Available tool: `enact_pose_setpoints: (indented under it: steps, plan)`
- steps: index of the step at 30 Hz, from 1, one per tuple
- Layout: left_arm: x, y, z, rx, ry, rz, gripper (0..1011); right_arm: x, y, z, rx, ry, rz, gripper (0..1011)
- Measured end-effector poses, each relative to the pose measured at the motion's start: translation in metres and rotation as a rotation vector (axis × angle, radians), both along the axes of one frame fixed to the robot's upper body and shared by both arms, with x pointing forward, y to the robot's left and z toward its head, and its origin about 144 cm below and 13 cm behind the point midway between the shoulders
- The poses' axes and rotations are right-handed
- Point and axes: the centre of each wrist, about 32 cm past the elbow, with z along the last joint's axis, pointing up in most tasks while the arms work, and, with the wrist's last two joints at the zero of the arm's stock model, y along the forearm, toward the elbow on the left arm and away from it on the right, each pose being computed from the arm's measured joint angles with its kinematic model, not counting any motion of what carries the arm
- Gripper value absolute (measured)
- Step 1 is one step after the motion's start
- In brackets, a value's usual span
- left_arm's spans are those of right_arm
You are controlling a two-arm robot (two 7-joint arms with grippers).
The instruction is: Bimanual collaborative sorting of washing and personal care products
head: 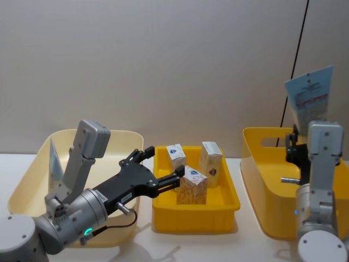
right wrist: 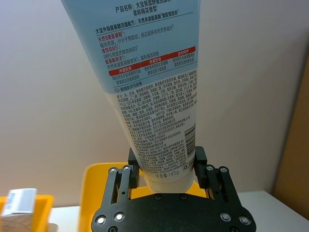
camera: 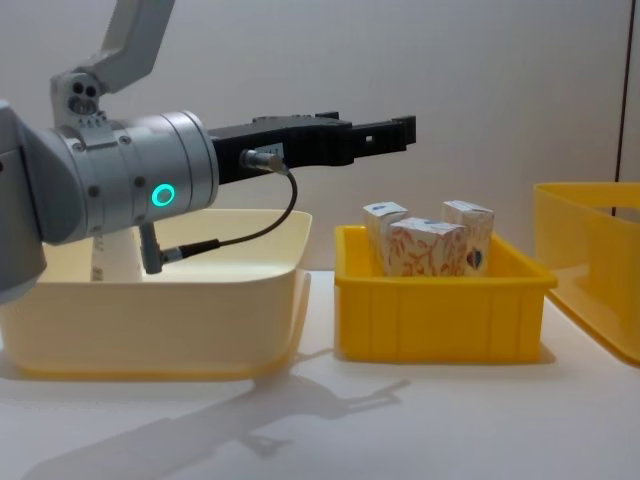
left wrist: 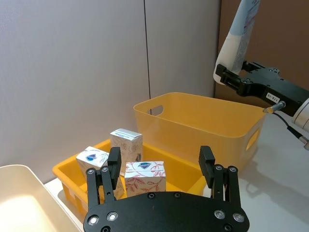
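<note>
The left tool [head: 163,166] reaches out over the small yellow tray [head: 196,210] in the middle of the table [camera: 450,420]. Its fingers are spread wide and hold nothing. From the chest view the tool [camera: 385,135] hangs clear above the tray's contents, touching none of them.

Three small white cartons with orange pattern stand upright in the tray. One is at the back left [head: 175,156], one at the back right [head: 211,157] and one in front [head: 192,185]. In the left wrist view the front carton [left wrist: 145,176] sits between the two spread fingers, farther down. A cream bin [head: 27,180] stands toward the table's left edge, just beside the tray.

The right tool [head: 293,146] is up over the large yellow bin [head: 259,164] near the table's right edge. It is clamped on the white lower end of a light-blue squeeze tube [right wrist: 145,72]. The tube [head: 310,95] stands nearly upright with its flat crimped end on top (its red band and small print face the right wrist camera). Both fingers of that tool [right wrist: 166,166] press against its sides.
</note>
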Motion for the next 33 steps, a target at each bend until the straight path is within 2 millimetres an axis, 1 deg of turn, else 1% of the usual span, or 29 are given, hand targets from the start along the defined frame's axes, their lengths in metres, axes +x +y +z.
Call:
enact_pose_setpoints:
  steps: [4,12,20,33]
  plan:
    - [0.000,0.000,0.000,0.000,0.000,0.000,1002,0.000,-0.008,0.002,0.002,0.033,-0.033,659]
    - [0.000,0.000,0.000,0.000,0.000,0.000,1001,0.000,-0.015,0.002,0.003,0.117,-0.049,659]
    - [0.000,0.000,0.000,0.000,0.000,0.000,1002,0.000,-0.016,-0.003,0.016,0.204,-0.038,658]
    - [0.000,0.000,0.000,0.000,0.000,0.000,1001,0.004,-0.014,-0.010,0.037,0.284,-0.015,660]
